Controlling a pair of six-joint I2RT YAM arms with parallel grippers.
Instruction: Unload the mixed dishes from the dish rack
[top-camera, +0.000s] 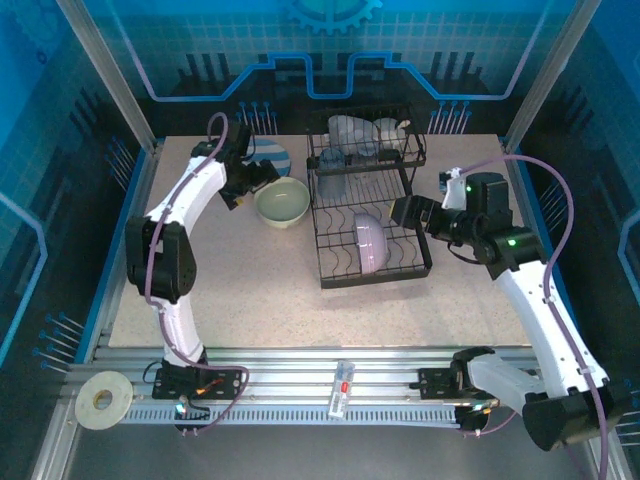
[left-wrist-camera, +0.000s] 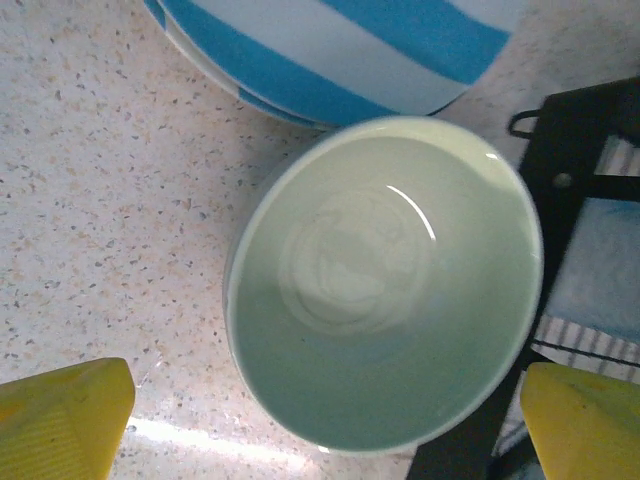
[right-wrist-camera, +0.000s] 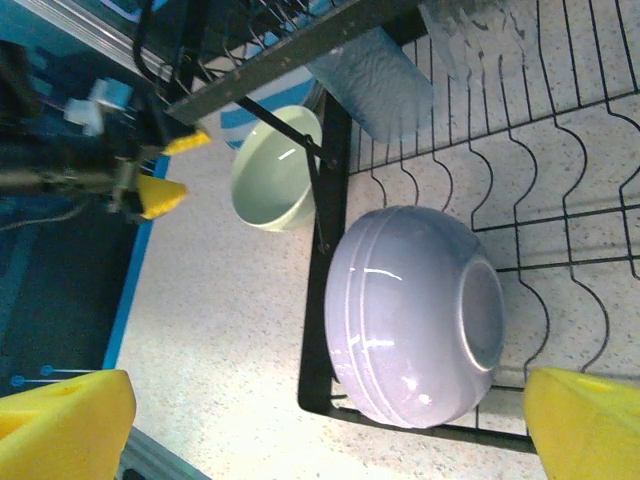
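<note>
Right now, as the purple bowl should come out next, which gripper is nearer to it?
Right. The right gripper hovers right of the purple bowl; the left gripper is farther off, above the green bowl.

No legible text, brand or number anywhere. The back wall panel (top-camera: 200, 40) carries a blue gear-shaped emblem (top-camera: 332, 12) with angular line graphics under it, no lettering. A small white tag (top-camera: 343, 388) lying on the front rail (top-camera: 290, 365) has a red mark on it; any print there is too small to read.
</note>
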